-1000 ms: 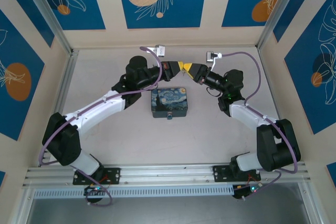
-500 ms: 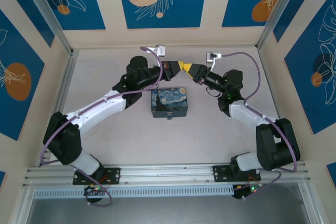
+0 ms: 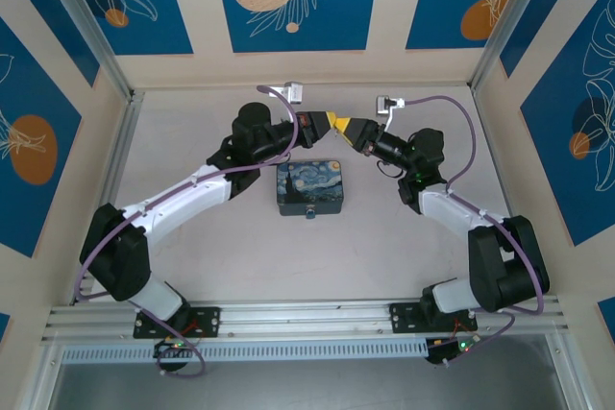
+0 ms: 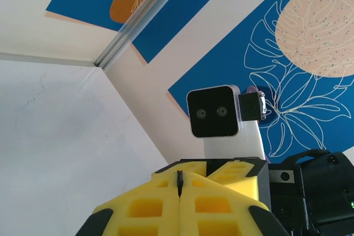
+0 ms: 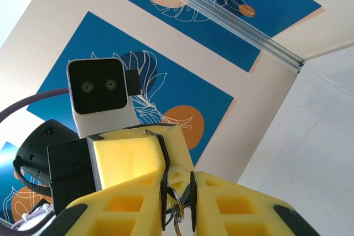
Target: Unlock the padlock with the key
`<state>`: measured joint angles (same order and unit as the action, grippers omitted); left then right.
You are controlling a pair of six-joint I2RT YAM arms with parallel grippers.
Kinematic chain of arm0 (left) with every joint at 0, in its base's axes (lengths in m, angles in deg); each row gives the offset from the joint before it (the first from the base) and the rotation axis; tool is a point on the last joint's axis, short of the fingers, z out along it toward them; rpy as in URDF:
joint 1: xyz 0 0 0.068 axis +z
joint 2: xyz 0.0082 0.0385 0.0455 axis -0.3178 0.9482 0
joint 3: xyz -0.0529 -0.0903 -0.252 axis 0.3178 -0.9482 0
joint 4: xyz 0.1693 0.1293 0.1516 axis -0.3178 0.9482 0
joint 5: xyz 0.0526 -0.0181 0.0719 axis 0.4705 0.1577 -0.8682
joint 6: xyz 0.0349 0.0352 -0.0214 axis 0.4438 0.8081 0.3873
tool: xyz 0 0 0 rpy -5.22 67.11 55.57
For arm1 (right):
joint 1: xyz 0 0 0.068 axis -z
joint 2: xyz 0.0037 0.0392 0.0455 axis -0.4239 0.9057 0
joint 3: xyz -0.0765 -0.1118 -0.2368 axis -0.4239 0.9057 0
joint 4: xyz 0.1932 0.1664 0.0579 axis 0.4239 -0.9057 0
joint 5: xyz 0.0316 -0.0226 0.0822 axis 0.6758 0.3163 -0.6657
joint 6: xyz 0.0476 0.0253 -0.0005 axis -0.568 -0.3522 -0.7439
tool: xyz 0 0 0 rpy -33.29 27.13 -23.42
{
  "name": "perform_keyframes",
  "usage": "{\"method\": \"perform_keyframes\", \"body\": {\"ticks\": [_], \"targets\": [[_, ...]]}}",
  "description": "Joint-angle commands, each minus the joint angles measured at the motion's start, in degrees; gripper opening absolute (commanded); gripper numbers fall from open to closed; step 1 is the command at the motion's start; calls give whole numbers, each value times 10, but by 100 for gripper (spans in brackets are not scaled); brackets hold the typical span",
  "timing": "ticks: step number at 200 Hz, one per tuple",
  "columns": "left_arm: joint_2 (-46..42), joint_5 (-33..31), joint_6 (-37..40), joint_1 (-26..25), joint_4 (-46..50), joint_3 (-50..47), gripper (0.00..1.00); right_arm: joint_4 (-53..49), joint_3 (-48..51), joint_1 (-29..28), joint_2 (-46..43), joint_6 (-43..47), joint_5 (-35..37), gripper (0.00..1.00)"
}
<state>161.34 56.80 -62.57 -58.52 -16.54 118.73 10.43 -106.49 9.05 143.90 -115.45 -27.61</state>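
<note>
The two grippers meet tip to tip above the table behind the painted tin [image 3: 309,185]. My left gripper [image 3: 331,122] [image 4: 179,179] is shut, its yellow pads pressed flat together with nothing showing between them. My right gripper [image 3: 355,129] [image 5: 180,183] is closed to a narrow gap around the key [image 5: 178,208], seen as a small metal ring and a dark sliver wedged between the pads. The left gripper's yellow finger [image 5: 128,157] sits just in front of the right jaws. The tiny padlock [image 3: 310,213] hangs at the tin's front edge, well below both grippers.
The back wall stands close behind both grippers, and side walls with aluminium rails close in the table. The right arm's wrist camera [image 4: 213,112] faces the left one at short range. Open table lies in front of the tin.
The left gripper's tip has barely moved, and the two yellow tips still meet. The right jaws have narrowed around the key.
</note>
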Motion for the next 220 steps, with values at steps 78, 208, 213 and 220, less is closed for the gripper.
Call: {"method": "perform_keyframes", "body": {"ticks": [78,208,213,220], "targets": [[4,-7,-4,-2,-22,15,0,15,19,-3,4,11,-12,10],[-47,-43,-5,1,23,-20,73,-38,32,9,-6,22,-8,0],[-57,-50,-4,1,32,-28,78,-52,34,11,-8,25,-8,0],[-73,-59,-2,3,52,-37,83,-71,36,14,-10,33,-9,0]]}}
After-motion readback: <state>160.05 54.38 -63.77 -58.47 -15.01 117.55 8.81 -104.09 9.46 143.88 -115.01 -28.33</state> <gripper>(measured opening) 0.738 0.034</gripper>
